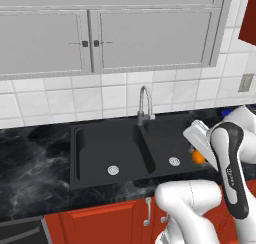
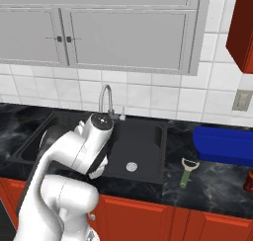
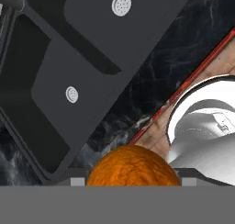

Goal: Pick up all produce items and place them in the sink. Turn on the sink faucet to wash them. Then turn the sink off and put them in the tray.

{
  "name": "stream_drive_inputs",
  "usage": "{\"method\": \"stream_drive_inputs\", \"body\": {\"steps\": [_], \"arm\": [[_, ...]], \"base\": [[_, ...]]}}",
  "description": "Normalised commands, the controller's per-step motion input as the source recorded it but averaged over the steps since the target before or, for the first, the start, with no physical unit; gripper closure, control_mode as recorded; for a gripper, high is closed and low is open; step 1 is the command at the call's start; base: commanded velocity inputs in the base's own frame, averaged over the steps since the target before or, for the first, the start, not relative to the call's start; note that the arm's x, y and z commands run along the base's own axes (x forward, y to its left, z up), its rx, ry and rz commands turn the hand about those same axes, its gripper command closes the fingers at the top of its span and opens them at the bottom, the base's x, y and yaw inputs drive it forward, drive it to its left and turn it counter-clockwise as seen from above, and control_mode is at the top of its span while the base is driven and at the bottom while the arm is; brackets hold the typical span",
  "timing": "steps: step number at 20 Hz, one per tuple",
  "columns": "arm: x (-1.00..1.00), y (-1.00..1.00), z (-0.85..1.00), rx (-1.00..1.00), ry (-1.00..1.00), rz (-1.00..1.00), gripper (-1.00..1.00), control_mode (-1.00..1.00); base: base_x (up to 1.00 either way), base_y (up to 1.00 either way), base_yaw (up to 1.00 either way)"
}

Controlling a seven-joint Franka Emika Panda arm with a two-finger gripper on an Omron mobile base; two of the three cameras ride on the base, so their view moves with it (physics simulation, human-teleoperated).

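Observation:
My gripper (image 1: 198, 155) is shut on the small round orange fruit (image 1: 198, 157) and holds it in the air by the right end of the black double-basin sink (image 1: 95, 143). In the hand view the orange fruit (image 3: 133, 165) sits between the two finger tips of the gripper (image 3: 133, 181), with both basins of the sink (image 3: 50, 103) and their silver drains below. The silver gooseneck faucet (image 1: 145, 103) stands behind the divider, and it also appears as the faucet (image 2: 105, 100) beyond my arm. The blue tray (image 2: 222, 143) lies on the counter right of the sink (image 2: 148, 141).
A green-handled peeler (image 2: 187, 172) lies on the dark marble counter between sink and tray. Grey wall cabinets (image 1: 100, 38) hang above the tiled backsplash. Red base cabinets (image 1: 100, 218) run under the counter edge. My own white arm (image 2: 74, 156) covers the left basin in the right base view.

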Motion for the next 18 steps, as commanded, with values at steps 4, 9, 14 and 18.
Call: {"method": "stream_drive_inputs", "body": {"steps": [4, 9, 14, 18], "arm": [[0.13, -0.71, -0.03, 0.04, 0.04, -0.14, 1.00, -1.00], [0.44, -0.50, 0.01, -0.19, 0.01, -0.27, 1.00, -1.00], [0.48, -0.49, 0.09, -0.17, 0.07, -0.23, 1.00, -1.00], [0.48, -0.74, 0.21, -0.02, 0.12, -0.12, 1.00, -1.00]], "base": [[0.00, 0.00, 0.00], [0.00, 0.00, 0.00], [0.00, 0.00, 0.00], [0.00, 0.00, 0.00]]}}
